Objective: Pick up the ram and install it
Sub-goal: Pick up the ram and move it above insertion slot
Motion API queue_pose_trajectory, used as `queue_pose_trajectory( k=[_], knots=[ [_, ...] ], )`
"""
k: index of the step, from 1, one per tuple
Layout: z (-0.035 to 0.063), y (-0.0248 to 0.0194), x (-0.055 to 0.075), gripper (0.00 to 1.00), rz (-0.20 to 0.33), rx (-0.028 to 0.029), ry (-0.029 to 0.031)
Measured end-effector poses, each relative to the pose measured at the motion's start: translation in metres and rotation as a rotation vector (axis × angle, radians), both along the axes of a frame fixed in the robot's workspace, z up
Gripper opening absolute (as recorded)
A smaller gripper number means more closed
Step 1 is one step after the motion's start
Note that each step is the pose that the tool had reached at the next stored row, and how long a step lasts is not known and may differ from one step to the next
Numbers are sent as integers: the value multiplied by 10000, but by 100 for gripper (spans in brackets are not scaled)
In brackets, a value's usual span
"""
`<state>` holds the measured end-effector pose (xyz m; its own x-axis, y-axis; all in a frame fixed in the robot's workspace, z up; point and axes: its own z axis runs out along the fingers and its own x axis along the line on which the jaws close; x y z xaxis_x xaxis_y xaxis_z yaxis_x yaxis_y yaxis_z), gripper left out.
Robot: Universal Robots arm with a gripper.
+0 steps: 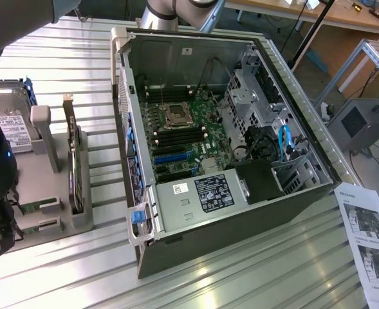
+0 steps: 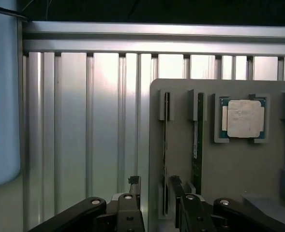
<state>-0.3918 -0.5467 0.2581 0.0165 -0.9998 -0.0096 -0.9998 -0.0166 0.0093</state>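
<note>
Ribbed aluminium tabletop (image 2: 84, 121) carrying a grey holder tray (image 2: 229, 164). Gripper (image 2: 154, 182) fingers (image 2: 134, 186) spread apart, nothing clamped, flanking the ram (image 2: 165, 145), which stands on edge in a tray slot. Second stick (image 2: 198, 140) just beside it; processor chip (image 2: 244, 118) in a neighbouring recess.

Silver ribbed table (image 1: 60, 71), striped lengthwise with pale glare. Dark grey case (image 1: 240, 238). Green motherboard (image 1: 183, 138) with blue slots (image 1: 173, 156). Bright blue cable (image 1: 284, 138). Silver power supply (image 1: 186, 209) with a black label (image 1: 213, 193) printed in white. Plain matte grey holder (image 2: 229, 164). Green ram (image 2: 197, 145). CPU (image 2: 244, 118), dull silver in the middle with a teal-green border. Black gripper (image 2: 155, 182). White paper (image 1: 369, 238) with grey photos.
</note>
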Motion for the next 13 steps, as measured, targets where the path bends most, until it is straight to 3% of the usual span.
queue_pose_trajectory(
  k=[6, 13],
  knots=[
    [-128, -22, -1, 36, 0, -17, -1],
    [-277, -34, -2, 36, 0, -85, 0]
  ],
)
